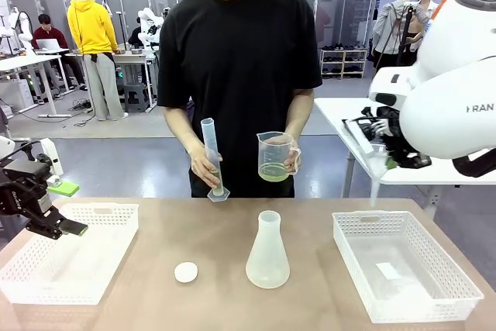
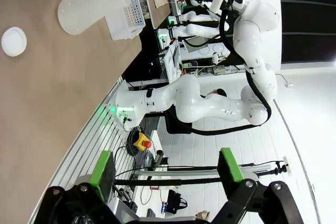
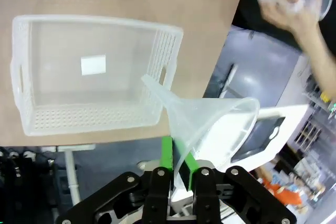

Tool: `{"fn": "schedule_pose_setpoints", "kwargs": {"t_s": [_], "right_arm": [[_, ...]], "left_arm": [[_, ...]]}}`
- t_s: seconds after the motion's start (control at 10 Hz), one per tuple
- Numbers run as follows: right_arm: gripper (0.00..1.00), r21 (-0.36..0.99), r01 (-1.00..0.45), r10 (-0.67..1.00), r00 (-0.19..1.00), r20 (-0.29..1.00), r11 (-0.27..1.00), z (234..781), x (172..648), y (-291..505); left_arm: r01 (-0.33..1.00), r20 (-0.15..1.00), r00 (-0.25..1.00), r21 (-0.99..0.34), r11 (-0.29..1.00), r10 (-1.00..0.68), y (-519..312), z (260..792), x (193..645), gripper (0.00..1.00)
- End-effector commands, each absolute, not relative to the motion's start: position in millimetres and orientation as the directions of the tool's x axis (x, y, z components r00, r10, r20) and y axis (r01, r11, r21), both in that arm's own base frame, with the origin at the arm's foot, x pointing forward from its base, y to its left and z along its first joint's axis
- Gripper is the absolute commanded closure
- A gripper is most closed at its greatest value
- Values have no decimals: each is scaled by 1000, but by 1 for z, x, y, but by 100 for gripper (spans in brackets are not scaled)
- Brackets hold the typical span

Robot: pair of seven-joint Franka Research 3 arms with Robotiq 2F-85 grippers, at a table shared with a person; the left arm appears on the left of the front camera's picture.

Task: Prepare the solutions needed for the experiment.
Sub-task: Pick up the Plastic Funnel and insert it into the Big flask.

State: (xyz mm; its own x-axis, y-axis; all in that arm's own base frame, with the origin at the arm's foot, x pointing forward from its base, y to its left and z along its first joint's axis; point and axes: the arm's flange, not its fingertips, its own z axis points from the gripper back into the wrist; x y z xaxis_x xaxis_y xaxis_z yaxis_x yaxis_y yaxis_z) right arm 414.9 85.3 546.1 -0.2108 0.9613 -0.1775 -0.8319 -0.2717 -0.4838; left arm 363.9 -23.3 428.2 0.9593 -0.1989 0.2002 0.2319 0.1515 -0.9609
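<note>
Pale yellow-green solution (image 1: 273, 172) lies in the bottom of a clear handled jug (image 1: 277, 154) that the person holds above the table's far edge. The person's other hand holds a tall graduated cylinder (image 1: 211, 153), tilted. A whitish conical flask (image 1: 267, 252) (image 2: 89, 9) stands upright at the table's middle, with a white cap (image 1: 186, 272) (image 2: 13, 41) to its left. My right gripper (image 1: 387, 153) (image 3: 178, 161) is shut on a clear funnel (image 1: 377, 168) (image 3: 210, 121), high over the right basket. My left gripper (image 1: 68, 226) (image 2: 167, 169) hangs open above the left basket, holding nothing.
A white basket (image 1: 70, 253) sits at the table's left. Another white basket (image 1: 403, 269) (image 3: 89, 72) sits at the right with a small white label inside. The person stands close to the far edge. Other tables and people are farther back.
</note>
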Motion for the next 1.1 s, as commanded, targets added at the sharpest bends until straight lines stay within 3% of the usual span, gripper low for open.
{"fn": "schedule_pose_setpoints", "kwargs": {"t_s": [0.0,0.5,1.0], "right_arm": [[94,-517,-744,903,-397,-166,-423,555,410,116],[94,-616,-467,712,-663,-232,-635,577,389,192],[94,-598,-379,619,-740,-262,-706,581,377,229]], "left_arm": [[236,208,958,-963,132,-195,-24,430,362,0],[236,208,958,-963,132,-195,-24,430,362,0],[236,208,958,-963,132,-195,-24,430,362,0]]}}
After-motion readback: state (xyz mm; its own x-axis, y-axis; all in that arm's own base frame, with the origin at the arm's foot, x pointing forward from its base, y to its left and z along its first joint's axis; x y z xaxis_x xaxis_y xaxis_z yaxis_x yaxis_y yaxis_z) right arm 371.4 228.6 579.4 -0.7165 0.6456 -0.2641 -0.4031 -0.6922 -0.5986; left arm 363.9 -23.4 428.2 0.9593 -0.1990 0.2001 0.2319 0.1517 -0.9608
